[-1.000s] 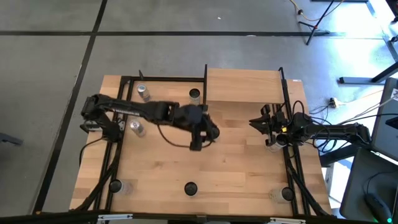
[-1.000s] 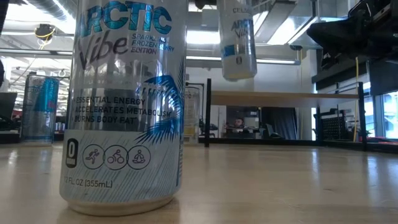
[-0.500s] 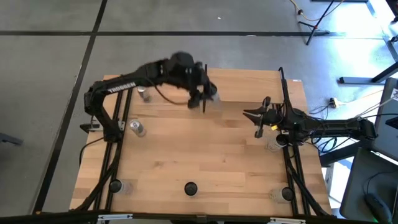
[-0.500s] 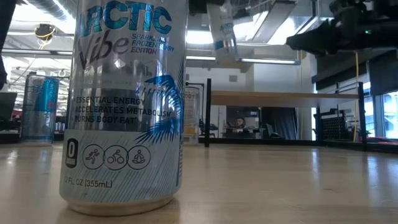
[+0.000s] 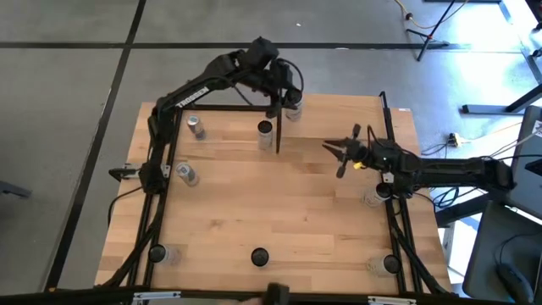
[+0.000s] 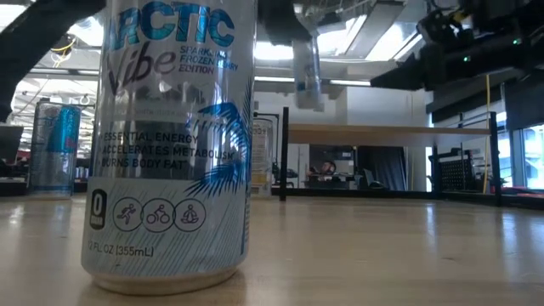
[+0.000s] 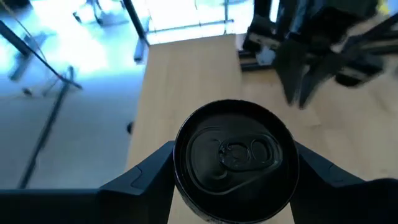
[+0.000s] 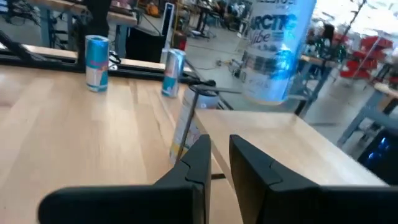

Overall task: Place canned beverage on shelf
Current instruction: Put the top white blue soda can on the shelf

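Observation:
A silver and blue canned beverage hangs in the air, with my left gripper shut on it. In the high view the can is over the left end of the shelf, a small light-wood board with black posts at the table's far edge. The low view shows the can well above the shelf board. My right gripper hovers right of the table's middle, slightly open and empty, pointing toward the left. My left gripper pinches the can's upper side wall, just below the black top rim, between its two fingers, one on each side. The fingers slant down from the far left. The can is lifted clear and nearly upright, its top up.
Several other cans stand on the table: two near the left edge, one by the shelf's left post, one at the near edge that fills the low view. Black frame posts run along both sides.
My left gripper has carried the can from the table's middle toward the far edge and upward, ending over the shelf's left end; the can stays held and nearly upright. My right gripper has moved a little toward the table's left and rolled.

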